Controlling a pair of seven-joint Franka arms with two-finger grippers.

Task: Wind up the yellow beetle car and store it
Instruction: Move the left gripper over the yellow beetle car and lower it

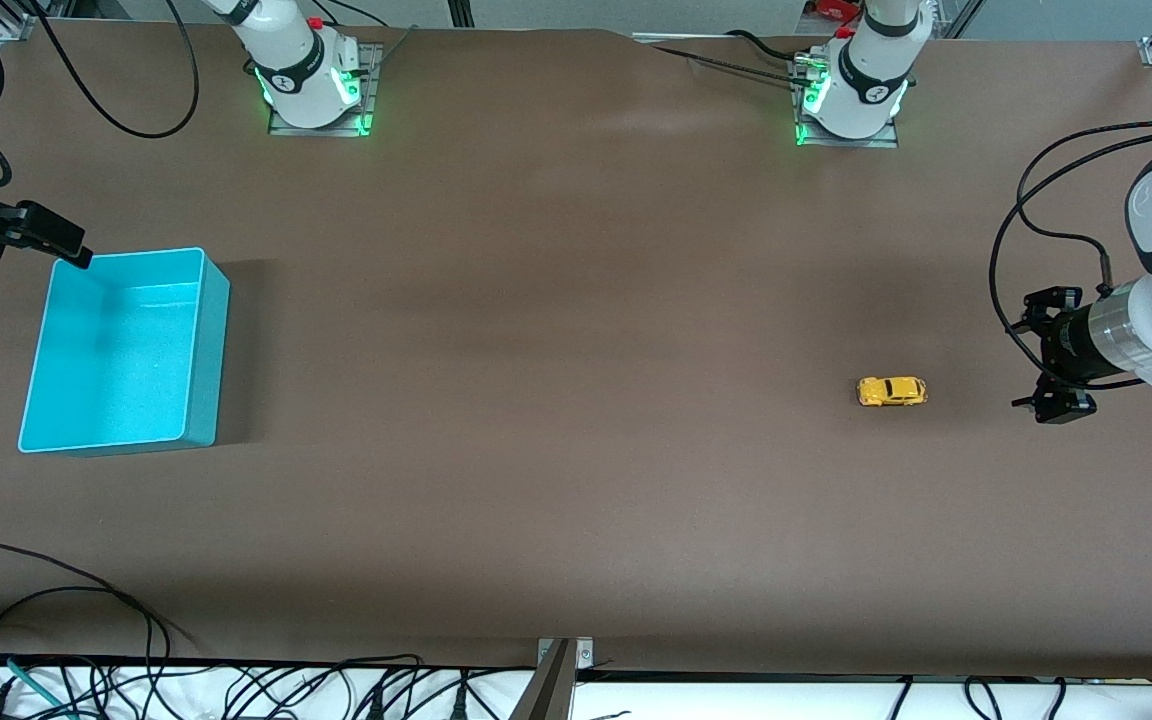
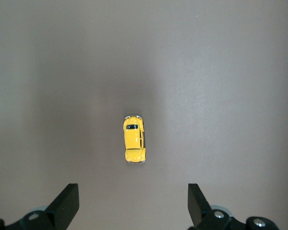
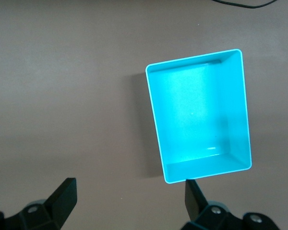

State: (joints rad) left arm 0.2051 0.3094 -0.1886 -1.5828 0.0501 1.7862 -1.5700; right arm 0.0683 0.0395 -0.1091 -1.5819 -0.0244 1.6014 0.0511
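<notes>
The yellow beetle car point(image 1: 892, 391) stands alone on the brown table toward the left arm's end. In the left wrist view the car point(image 2: 134, 139) lies on the table ahead of the fingertips. My left gripper point(image 1: 1026, 352) hangs beside the car, open and empty, and its own view shows it point(image 2: 133, 203) with the jaws wide apart. The turquoise bin point(image 1: 212, 340) sits empty at the right arm's end. My right gripper point(image 1: 36, 232) hovers by one corner of the bin point(image 3: 156, 120). It point(image 3: 129, 201) is open with nothing between its fingers.
Both arms reach in from opposite ends of the table. Loose black cables point(image 1: 76, 590) trail over the table's near edge at the right arm's end. Bare brown table point(image 1: 556, 350) lies between the bin and the car.
</notes>
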